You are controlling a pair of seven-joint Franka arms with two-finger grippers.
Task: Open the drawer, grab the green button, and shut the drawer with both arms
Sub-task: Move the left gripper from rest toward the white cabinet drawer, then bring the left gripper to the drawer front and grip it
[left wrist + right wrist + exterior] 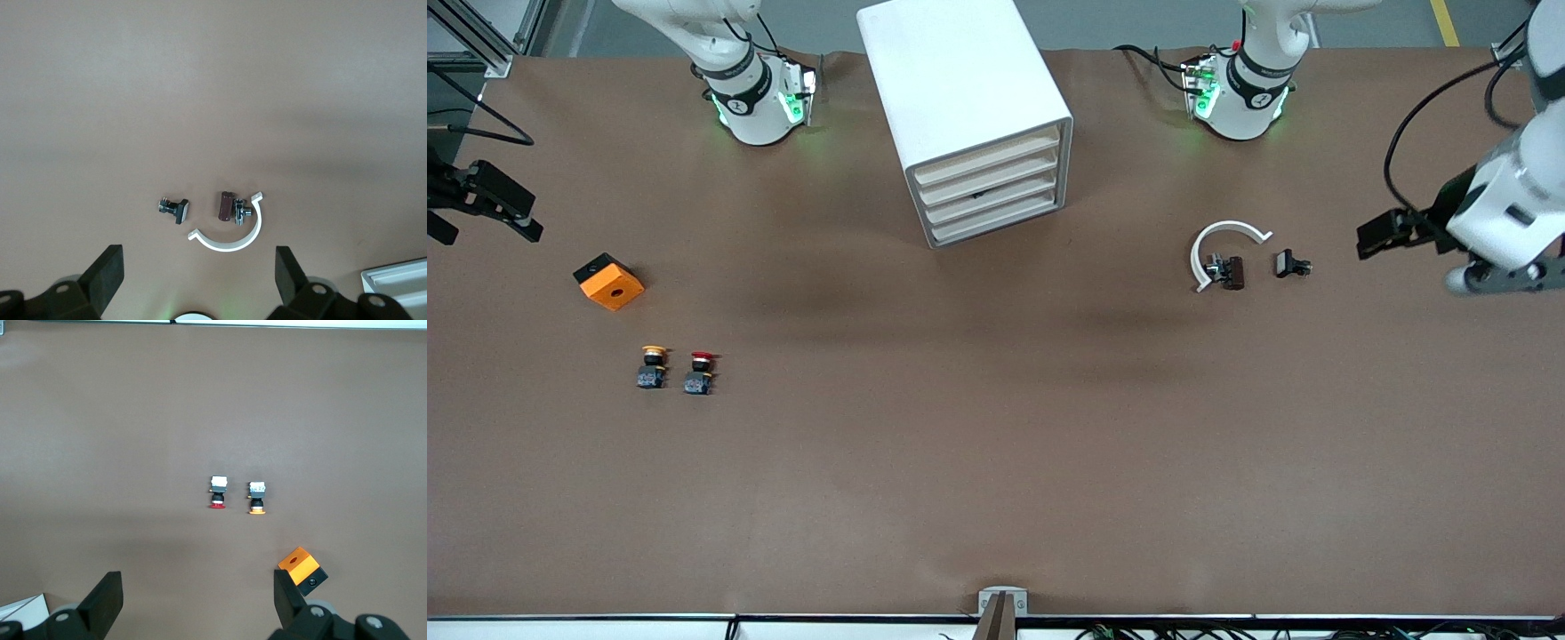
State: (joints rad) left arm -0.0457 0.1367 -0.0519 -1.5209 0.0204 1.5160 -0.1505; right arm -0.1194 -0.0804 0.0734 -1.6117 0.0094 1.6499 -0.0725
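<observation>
The white drawer cabinet stands between the two arm bases, and all its drawers are shut. The green-capped button is hidden. My left gripper is open and empty over the table at the left arm's end; in the left wrist view its jaws stand wide apart. My right gripper is open and empty over the table at the right arm's end; in the right wrist view its jaws also stand wide apart. Neither gripper is close to the cabinet.
A yellow-capped button and a red-capped button stand side by side, with an orange block farther from the camera. A white curved clamp and a small black part lie toward the left arm's end.
</observation>
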